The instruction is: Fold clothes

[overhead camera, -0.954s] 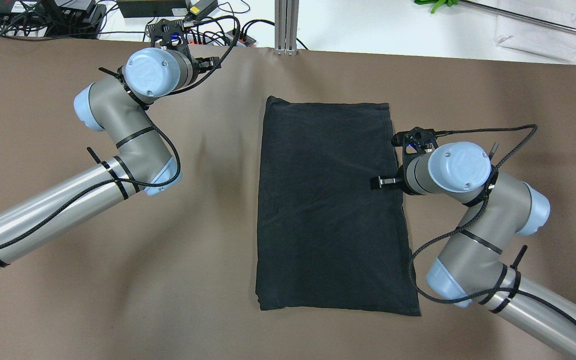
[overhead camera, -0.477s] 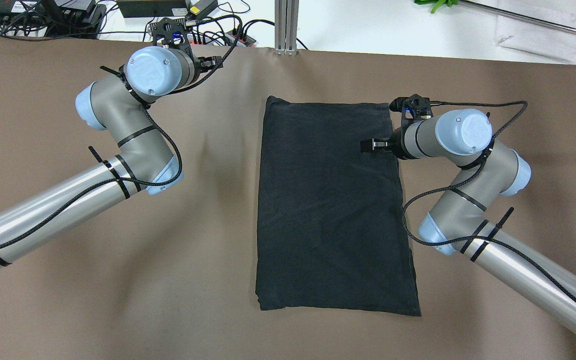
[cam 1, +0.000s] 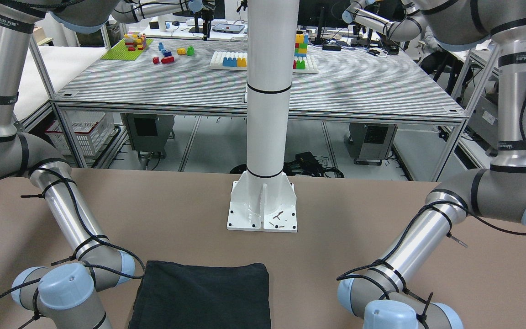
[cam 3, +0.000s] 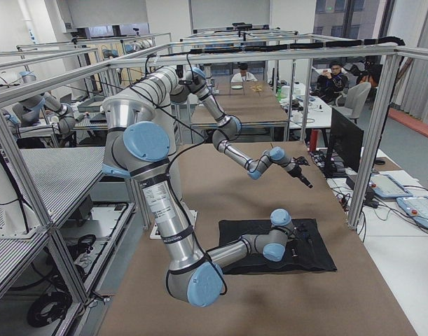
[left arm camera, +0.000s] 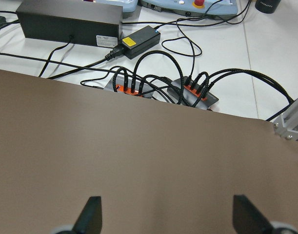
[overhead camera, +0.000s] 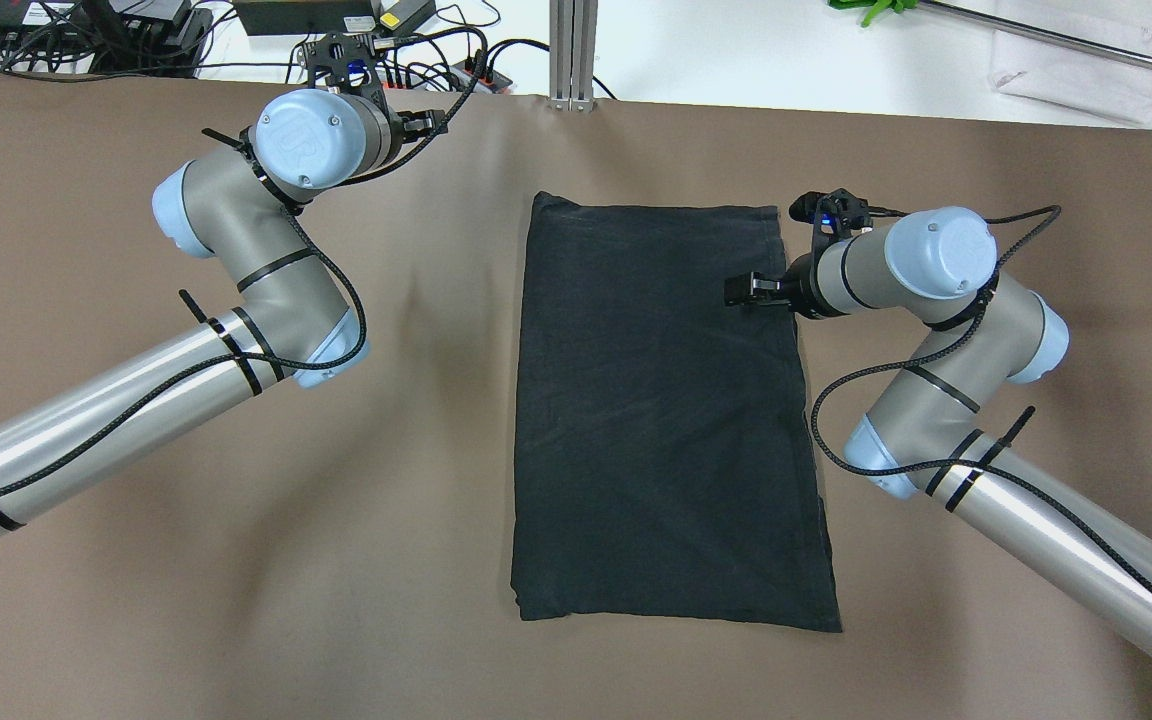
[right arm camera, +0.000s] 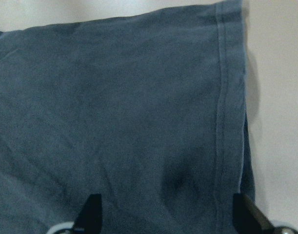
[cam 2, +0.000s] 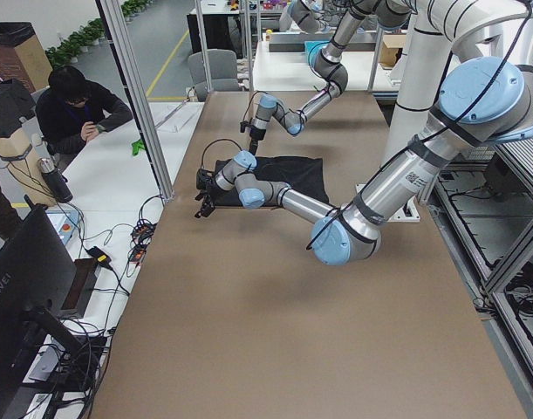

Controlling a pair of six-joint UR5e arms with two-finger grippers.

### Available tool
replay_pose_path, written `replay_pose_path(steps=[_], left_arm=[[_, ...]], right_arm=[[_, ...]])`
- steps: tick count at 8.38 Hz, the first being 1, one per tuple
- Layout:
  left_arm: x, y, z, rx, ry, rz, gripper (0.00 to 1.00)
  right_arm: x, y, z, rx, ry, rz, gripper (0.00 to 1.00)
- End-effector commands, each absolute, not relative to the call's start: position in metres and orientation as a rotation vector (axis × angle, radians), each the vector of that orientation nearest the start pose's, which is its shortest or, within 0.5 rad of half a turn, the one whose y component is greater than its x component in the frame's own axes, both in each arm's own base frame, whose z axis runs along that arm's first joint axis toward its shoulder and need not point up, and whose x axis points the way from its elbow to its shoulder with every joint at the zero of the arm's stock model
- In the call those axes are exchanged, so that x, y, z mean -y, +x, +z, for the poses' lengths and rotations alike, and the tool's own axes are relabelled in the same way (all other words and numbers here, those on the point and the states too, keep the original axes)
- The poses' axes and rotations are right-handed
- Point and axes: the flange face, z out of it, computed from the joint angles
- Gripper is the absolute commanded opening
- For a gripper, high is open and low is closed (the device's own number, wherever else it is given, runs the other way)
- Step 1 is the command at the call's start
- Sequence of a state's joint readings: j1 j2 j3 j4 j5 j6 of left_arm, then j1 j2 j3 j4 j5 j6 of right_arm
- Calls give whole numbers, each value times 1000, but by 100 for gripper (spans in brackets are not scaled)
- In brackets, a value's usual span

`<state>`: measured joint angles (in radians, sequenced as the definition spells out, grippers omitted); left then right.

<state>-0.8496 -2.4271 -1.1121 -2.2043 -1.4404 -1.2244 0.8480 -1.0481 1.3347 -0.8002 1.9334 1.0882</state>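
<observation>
The clothes [overhead camera: 666, 420] are one dark garment lying flat as a tall folded rectangle at mid-table, also seen in the front-facing view [cam 1: 201, 294]. My right gripper [overhead camera: 739, 290] hovers over its far right part, just inside the hemmed right edge. In the right wrist view that gripper [right arm camera: 168, 217] is open, fingertips [right arm camera: 92, 209] wide apart above the fabric [right arm camera: 114, 122], holding nothing. My left gripper [left arm camera: 166, 217] is open over bare brown table near the far left edge, well away from the garment.
The white pillar's base [cam 1: 263, 210] stands on the table behind the garment's near end. Power strips with cables [left arm camera: 188, 90] and a black box [left arm camera: 70, 22] lie just past the far table edge. An aluminium post [overhead camera: 573, 50] rises there. A seated person [cam 2: 74, 113] is off the table.
My right gripper has moved from the middle of the garment's right edge toward its far end, staying open. The left arm has barely shifted. The garment has not moved.
</observation>
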Motion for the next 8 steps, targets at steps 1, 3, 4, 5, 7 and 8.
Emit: replay_pose_path(steps=[1,3,4,5,7,8], left_arm=[[712,431,250,-794,686,-524,95],[712,431,248,-796,688,-524,95],[713,431,244,-798,691,-525,94],[713,431,244,-798,691,-525,95],[714,431,244,-796,691,-526,95],[714,431,244,-797,692,-525,94]], right_arm=[[599,-403,388,1033,359,146,94],[596,-407,382,1060,348,174,94],[597,-407,380,1064,353,173,94],[596,-407,378,1067,358,166,94],[601,-414,377,1068,359,169,94],[598,-421,390,1076,360,158,94]])
